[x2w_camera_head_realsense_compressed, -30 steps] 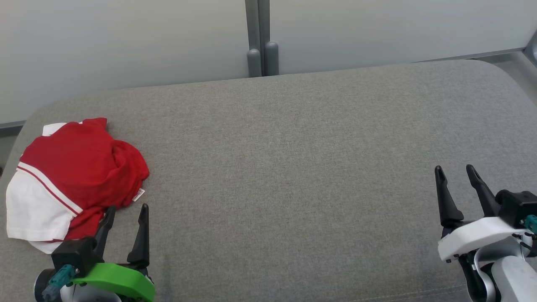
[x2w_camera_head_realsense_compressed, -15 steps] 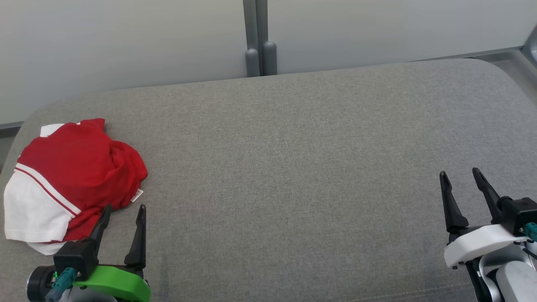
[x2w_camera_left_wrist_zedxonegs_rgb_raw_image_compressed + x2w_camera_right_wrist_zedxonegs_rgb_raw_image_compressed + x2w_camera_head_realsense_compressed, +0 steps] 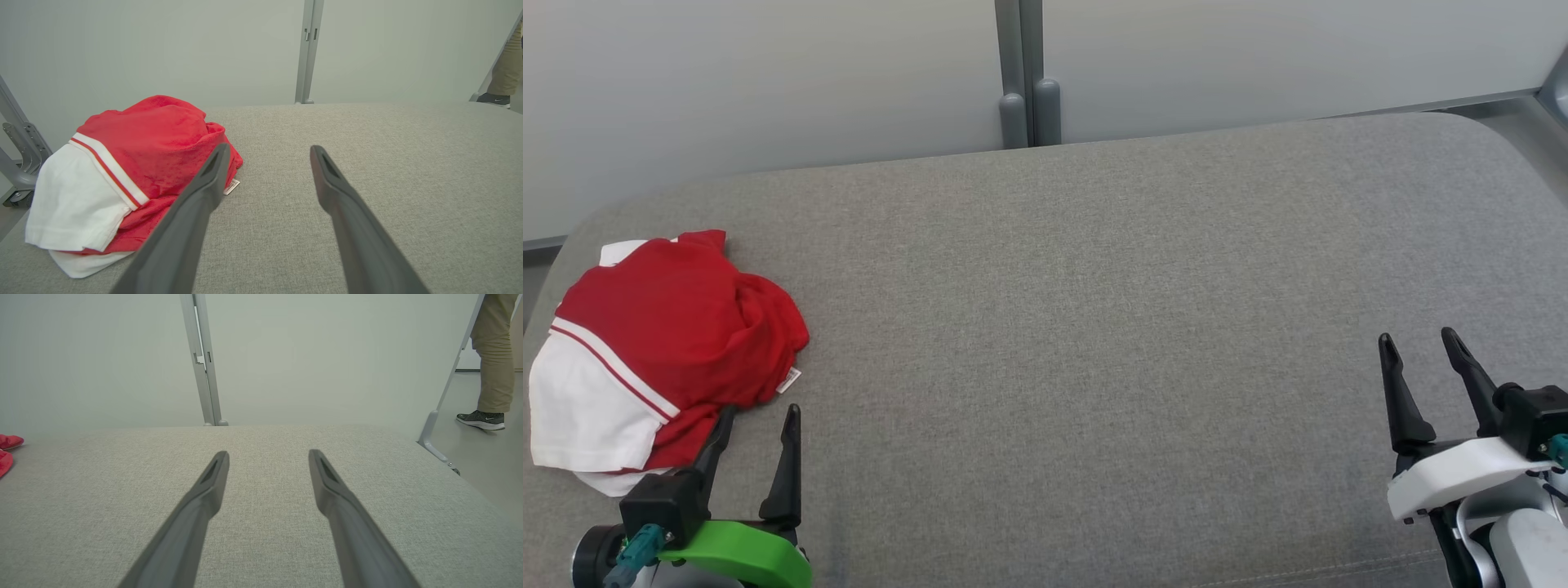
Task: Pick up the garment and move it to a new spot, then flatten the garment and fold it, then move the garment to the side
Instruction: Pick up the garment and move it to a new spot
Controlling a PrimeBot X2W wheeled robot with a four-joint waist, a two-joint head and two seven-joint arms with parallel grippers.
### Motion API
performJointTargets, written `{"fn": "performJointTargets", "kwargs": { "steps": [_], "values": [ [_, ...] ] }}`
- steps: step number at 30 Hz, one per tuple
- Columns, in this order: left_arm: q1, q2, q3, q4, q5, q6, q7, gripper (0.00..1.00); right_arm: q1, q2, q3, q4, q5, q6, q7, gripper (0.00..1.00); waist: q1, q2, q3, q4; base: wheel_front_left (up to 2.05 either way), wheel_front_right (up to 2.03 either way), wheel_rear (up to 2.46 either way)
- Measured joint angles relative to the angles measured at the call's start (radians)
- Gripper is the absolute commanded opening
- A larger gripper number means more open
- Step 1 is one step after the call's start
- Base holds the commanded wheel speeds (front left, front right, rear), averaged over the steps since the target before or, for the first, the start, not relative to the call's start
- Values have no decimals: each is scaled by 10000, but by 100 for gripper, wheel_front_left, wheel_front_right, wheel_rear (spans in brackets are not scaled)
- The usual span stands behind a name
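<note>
A crumpled red and white garment (image 3: 654, 351) lies bunched at the far left of the grey padded surface (image 3: 1094, 343). My left gripper (image 3: 758, 412) stands open just off the garment's near right edge, empty. The left wrist view has the garment (image 3: 135, 163) left of the open left gripper (image 3: 267, 150), its left finger crossing in front of the red cloth. Far to the right, my right gripper (image 3: 1417, 339) is open and empty over bare surface. In the right wrist view the right gripper (image 3: 267, 454) points across the surface, with a bit of the garment (image 3: 6, 451) at the left edge.
Pale partition panels with a grey post (image 3: 1021, 73) stand behind the surface. A metal frame (image 3: 18, 155) stands past the surface's left end. A person's leg and shoe (image 3: 488, 375) are on the floor beyond the right end, by a slanted metal leg (image 3: 441, 416).
My left gripper has drawn back a little toward the near edge, away from the garment. The right gripper has also pulled back slightly. The garment lies as before.
</note>
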Motion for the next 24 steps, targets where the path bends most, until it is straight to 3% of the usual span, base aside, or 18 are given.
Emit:
{"fn": "performJointTargets", "kwargs": {
  "steps": [10,17,24],
  "values": [
    [-25,-136,-65,69,100,-88,0,100,39,-29,-261,6,-184,268,0,100,0,0,-22,485,0,0,0],
    [231,-127,963,-71,111,119,-2,100,-314,153,761,251,-635,817,-2,100,0,0,-102,1422,0,0,0],
    [996,-104,1327,-211,174,205,0,100,-681,428,1112,531,-692,926,-2,100,0,0,-233,2364,0,0,0]
  ]
}}
